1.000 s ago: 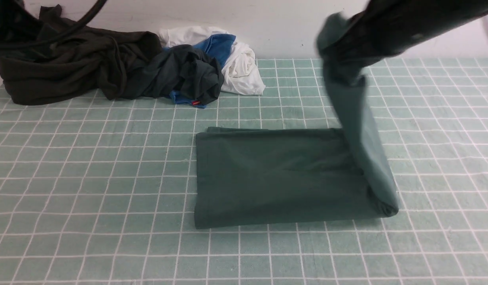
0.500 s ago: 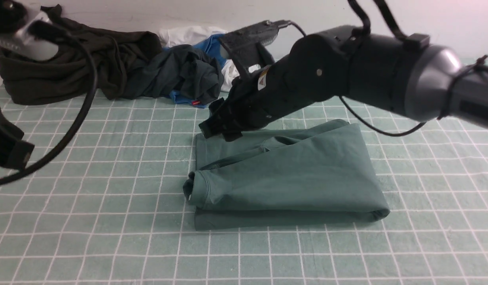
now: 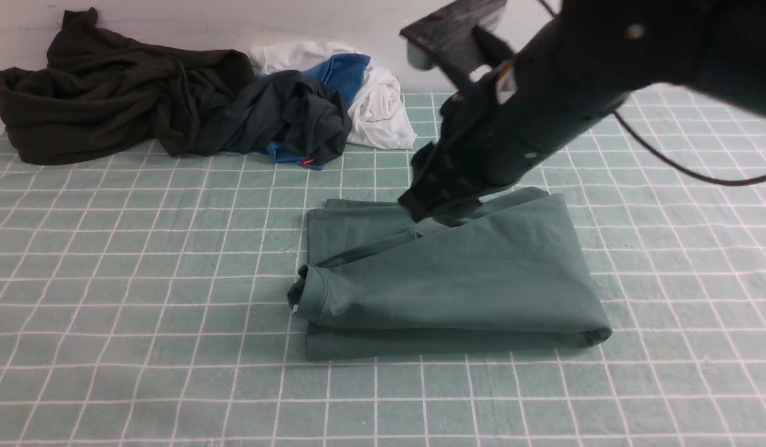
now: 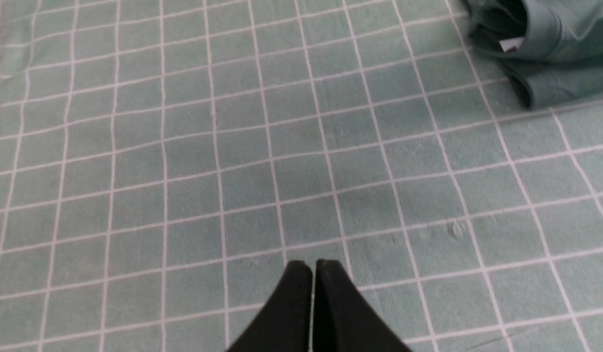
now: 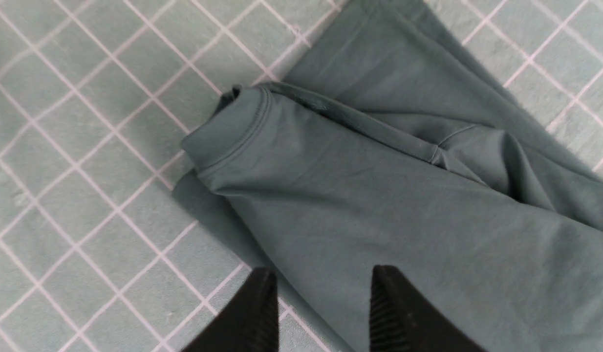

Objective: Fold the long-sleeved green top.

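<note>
Lying where: the green long-sleeved top point(image 3: 470, 279) is around the middle of the grid-patterned cloth point(image 3: 141, 372), kinda folded over on itself, with a lower layer peeking out at 6 o'clock and more of it toward 11.
Long axis: pretty much 9 to 3 o'clock, so sideways to the robot.
Neck end: the neckband point(image 3: 321, 295) points to roughly 9 o'clock, a bit toward 8, with the little white label point(image 3: 295, 308) sticking out there.
Upper layer's far edge: slants from about 8 up to 2 o'clock.
Right claw: fingers spread, hovering over the top, nothing pinched point(image 5: 327, 271).
Left claw: tips pressed together, nothing in them point(image 4: 313, 266), over bare cloth; out of the front view tbh.
Pile at the back: dark brown garment point(image 3: 110, 93) at 10 to 11 o'clock, then green-black point(image 3: 277, 115), blue point(image 3: 342, 74) and white point(image 3: 383, 112) stuff toward 12.
</note>
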Motion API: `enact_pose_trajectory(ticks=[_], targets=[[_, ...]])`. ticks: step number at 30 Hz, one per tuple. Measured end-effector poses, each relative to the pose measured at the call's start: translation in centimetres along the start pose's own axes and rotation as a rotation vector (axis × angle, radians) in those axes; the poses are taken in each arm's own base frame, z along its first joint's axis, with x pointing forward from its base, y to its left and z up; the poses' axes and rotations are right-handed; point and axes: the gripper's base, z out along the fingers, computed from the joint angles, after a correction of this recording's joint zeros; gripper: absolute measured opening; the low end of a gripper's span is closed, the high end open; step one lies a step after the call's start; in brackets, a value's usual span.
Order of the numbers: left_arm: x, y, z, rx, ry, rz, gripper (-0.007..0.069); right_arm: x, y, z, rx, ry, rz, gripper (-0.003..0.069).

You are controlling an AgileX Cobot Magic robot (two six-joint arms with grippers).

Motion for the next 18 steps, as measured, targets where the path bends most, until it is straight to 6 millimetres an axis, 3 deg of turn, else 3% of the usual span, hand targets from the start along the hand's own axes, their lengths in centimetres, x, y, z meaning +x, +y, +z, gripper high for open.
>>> enact_pose_trajectory(ticks=[1,3,5,7,9,13,18], targets=[[0.2,0.0,0.1,-0.002,-0.003,-0.001,-0.0004,0.1,0.0,-0.3,0.0,-0.007,0.0,0.0198],[1.8,0.2,-0.4,-0.005,-0.078,-0.02,-0.0004,1.9,0.3,-3.6,0.006,-0.084,-0.002,0.0103],[2.2,0.2,-0.7,-0.004,-0.11,-0.026,-0.0004,2.7,0.4,-4.7,0.009,-0.116,-0.002,0.0064],[2.8,0.3,-1.3,-0.002,-0.177,-0.033,-0.0004,5.3,0.8,-7.6,0.017,-0.189,-0.003,0.0004],[2.9,0.3,-1.4,-0.002,-0.193,-0.035,-0.0004,6.2,0.9,-8.6,0.02,-0.218,-0.004,-0.0004],[3.1,0.4,-1.5,-0.002,-0.208,-0.035,-0.0004,9.8,1.3,-12.0,0.03,-0.318,-0.01,-0.0013],[3.1,0.4,-1.5,-0.002,-0.208,-0.035,-0.0004,12.6,1.6,-13.7,0.034,-0.359,-0.013,-0.0014]])
